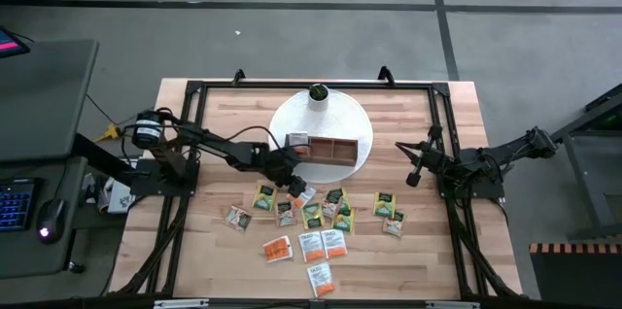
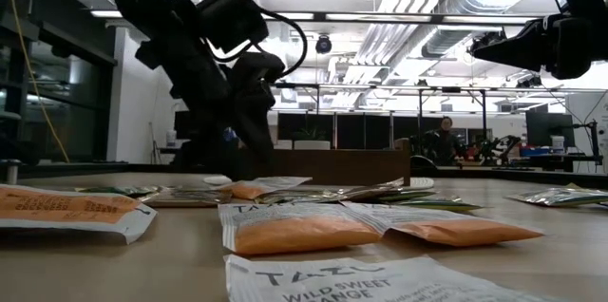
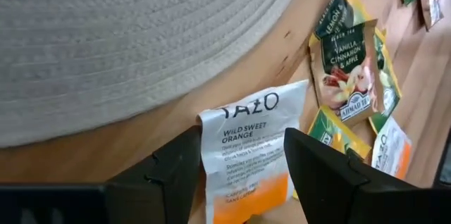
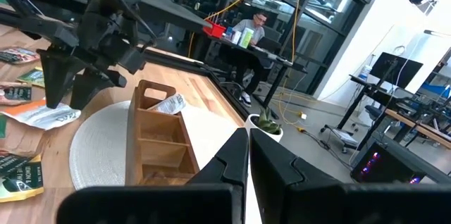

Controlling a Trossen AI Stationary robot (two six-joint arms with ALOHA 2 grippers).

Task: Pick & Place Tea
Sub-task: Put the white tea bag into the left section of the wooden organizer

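The left pincer (image 1: pixel 296 188) is hanging low over the middle of the counter (image 1: pixel 214 124), just off the near rim of the round white mat (image 1: pixel 362 126), with its fingers (image 3: pixel 320 164) spread apart on either side of a white and orange tea sachet (image 3: pixel 248 155) lying flat on the wood. Whether the fingers are touching that sachet I cannot tell. The rest of the tea (image 1: pixel 313 216) is lying scattered across the near half of the counter, green, orange and white sachets partly overlapping, reaching toward the near edge. One more sachet (image 4: pixel 169 104) is sitting tilted in an end compartment of the wooden tray (image 1: pixel 328 151), which is resting on the mat. A small white pot with a green top (image 1: pixel 318 93) is standing at the mat's far rim. The right pincer (image 1: pixel 412 178) is waiting raised near the counter's right edge, its fingers closed on nothing.
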